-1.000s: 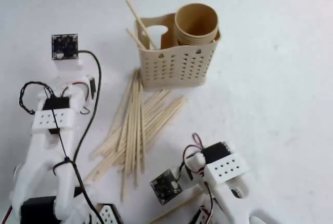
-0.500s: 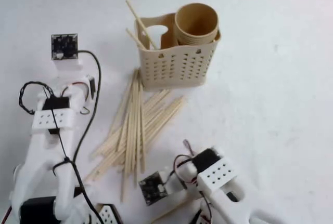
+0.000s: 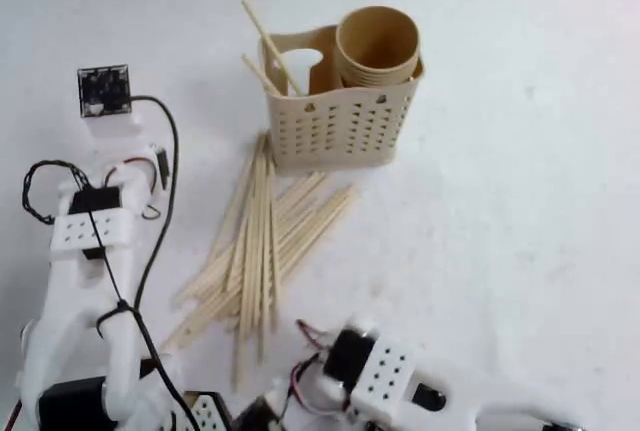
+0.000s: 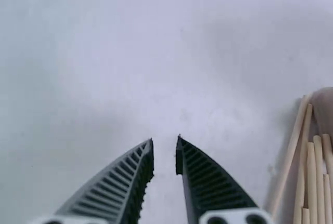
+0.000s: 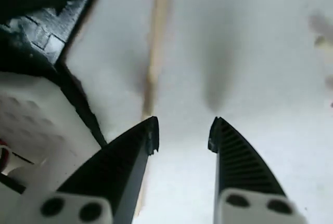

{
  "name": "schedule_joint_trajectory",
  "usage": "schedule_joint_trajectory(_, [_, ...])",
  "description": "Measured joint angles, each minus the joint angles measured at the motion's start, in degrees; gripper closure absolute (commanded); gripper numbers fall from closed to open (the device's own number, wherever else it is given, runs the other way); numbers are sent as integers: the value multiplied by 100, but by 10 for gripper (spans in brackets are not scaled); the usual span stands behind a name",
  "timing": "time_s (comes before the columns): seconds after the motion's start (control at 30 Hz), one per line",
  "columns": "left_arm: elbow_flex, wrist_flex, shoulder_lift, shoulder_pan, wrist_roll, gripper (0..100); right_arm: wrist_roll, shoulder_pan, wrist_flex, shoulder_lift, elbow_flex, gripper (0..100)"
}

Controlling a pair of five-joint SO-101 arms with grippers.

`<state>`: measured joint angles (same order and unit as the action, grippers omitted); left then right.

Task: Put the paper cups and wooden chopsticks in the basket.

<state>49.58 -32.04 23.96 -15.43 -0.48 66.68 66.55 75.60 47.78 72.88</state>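
Overhead, the basket (image 3: 335, 116) stands upright on the table (image 3: 520, 201) and serves as the reference for everything else. A stack of paper cups (image 3: 377, 46) sits inside it, rims above the wall. A few chopsticks (image 3: 268, 51) lean out of it beside the cups, so the cup half of the task appears complete.

A loose bundle (image 3: 258, 241) of sticks lies flat in front of the basket. Its far ends are at or just beside the front wall, and it fans away from the basket toward the arms.

The left arm (image 3: 90, 251) is off to one side of the bundle, well apart from the basket. The left hand (image 4: 164, 148) is over bare table with its tips narrowly parted and nothing between them. The bundle's edge (image 4: 312, 172) is near it.

The right arm (image 3: 380, 386) lies low, beyond the bundle's end farthest from the basket. The right hand (image 5: 183, 130) is partly open and grips nothing. A stray chopstick (image 5: 156, 42) lies just ahead of one fingertip, not in line with the gap. The modest opening probably suits straddling a thin stick lying flat, but a sideways correction seems needed first.
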Motion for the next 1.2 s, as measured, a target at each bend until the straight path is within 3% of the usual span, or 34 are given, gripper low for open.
schedule_joint_trajectory(0.13, [-18, 0, -62, 0, 0, 907, -202, 554, -114, -220, 0, 825])
schedule_joint_trajectory(0.4, [-932, -396, -1046, 0, 0, 909, -255, 624, -589, -1389, -132, 829])
schedule_joint_trajectory(0.6, [-1345, -782, -1310, -35, 0, 909, -747, 633, -615, -1600, -211, 833])
schedule_joint_trajectory(0.8, [-1345, -844, -1310, -35, 0, 909, -703, -9, -721, -1635, -220, 922])
schedule_joint_trajectory(1.2, [-1345, -949, -1310, -123, 18, 909, -290, -1811, -1108, -1723, -334, 981])
